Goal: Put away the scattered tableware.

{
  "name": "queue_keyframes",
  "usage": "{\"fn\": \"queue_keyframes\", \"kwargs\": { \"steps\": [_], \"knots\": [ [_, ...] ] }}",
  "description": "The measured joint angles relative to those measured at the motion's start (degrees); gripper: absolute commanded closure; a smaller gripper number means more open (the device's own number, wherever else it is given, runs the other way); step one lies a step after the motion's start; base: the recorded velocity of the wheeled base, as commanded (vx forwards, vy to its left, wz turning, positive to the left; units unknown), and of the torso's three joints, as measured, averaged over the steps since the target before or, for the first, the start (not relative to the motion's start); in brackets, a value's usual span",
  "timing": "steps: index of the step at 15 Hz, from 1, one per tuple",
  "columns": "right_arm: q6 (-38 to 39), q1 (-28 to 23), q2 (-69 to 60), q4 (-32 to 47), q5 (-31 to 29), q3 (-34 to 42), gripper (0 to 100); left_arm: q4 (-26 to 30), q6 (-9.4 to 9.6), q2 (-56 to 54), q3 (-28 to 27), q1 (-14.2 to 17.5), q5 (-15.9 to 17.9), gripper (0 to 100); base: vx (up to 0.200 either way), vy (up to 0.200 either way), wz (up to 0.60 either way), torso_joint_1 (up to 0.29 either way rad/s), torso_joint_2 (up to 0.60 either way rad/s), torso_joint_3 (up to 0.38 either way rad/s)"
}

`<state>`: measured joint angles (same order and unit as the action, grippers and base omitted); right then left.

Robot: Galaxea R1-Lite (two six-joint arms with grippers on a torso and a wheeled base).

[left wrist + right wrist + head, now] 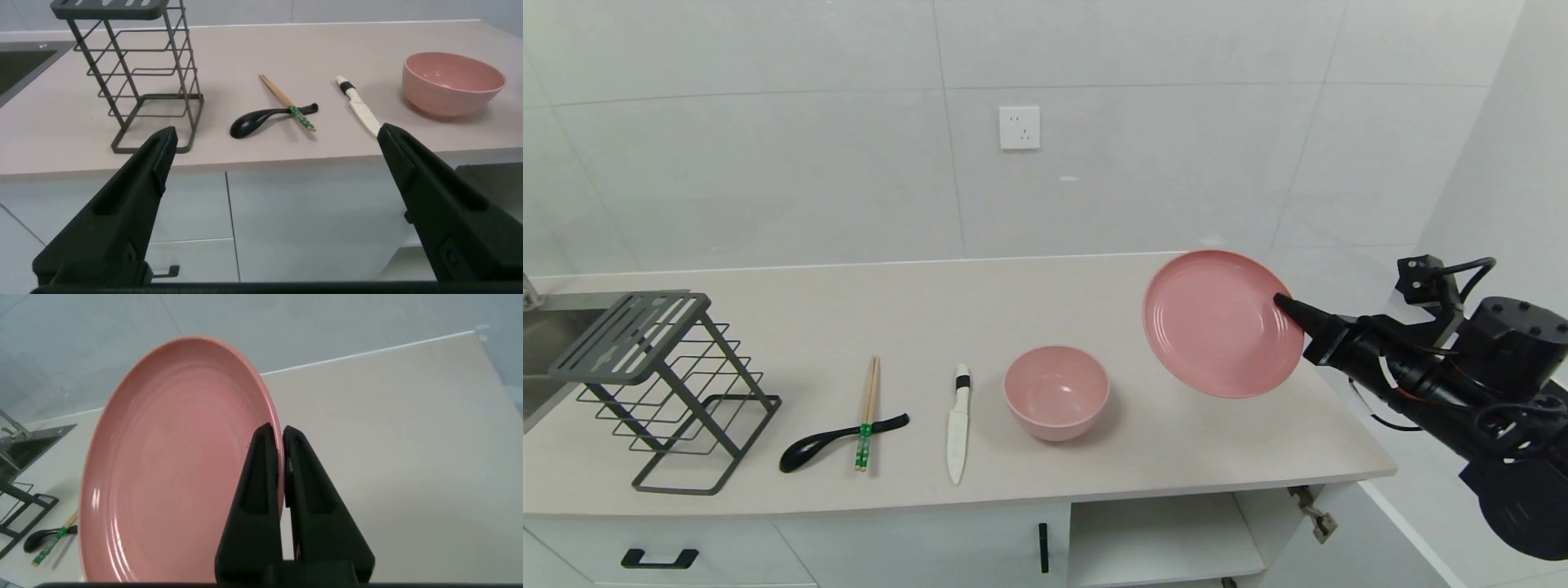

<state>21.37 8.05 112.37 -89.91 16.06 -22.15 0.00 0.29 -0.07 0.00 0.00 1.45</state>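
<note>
Over countertop (1013, 302), tilted pink plate (1221, 322) is pinched at its rim by right gripper (1278, 300), frame right; wire rack (662, 384) far left; left gripper (276, 135) spread empty.

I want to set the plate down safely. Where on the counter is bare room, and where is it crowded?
Bare: the back strip of the counter along the wall, and the right end past the bowl, below the plate in the right gripper. Crowded: the front row from rack to bowl, with spoon, chopsticks and knife close together.

Kitchen — counter (890, 310), probable sink (538, 347)
</note>
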Motion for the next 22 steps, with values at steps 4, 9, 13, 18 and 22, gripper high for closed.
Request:
{"fn": "queue_keyframes", "kwargs": {
  "steps": [4,9,13,18,22],
  "knots": [
    [-0.02,0.63,-1.43,-0.04,-0.16,1.15,100,-0.11,0.11,0.00,0.00,0.00,0.90,0,0.000,0.000,0.00,0.000,0.00,0.000],
    [0.05,0.46,-5.73,-0.06,-0.18,2.97,100,-8.80,-0.61,0.65,-8.90,0.27,1.50,0,0.000,0.000,0.00,0.000,0.00,0.000],
    [0.06,-0.20,-7.83,-0.04,-0.11,3.30,100,-1.96,-15.24,2.38,-13.64,-0.66,10.75,0,0.000,0.000,0.00,0.000,0.00,0.000],
    [0.09,-3.34,-10.67,-0.01,0.17,3.28,100,-2.35,-40.00,12.28,-15.96,-2.74,28.73,0,0.000,0.000,0.00,0.000,0.00,0.000],
    [0.06,-6.05,-12.54,-0.04,0.41,3.05,100,-10.01,-45.01,24.87,-14.87,-3.66,31.22,0,0.000,0.000,0.00,0.000,0.00,0.000]
  ]
}}
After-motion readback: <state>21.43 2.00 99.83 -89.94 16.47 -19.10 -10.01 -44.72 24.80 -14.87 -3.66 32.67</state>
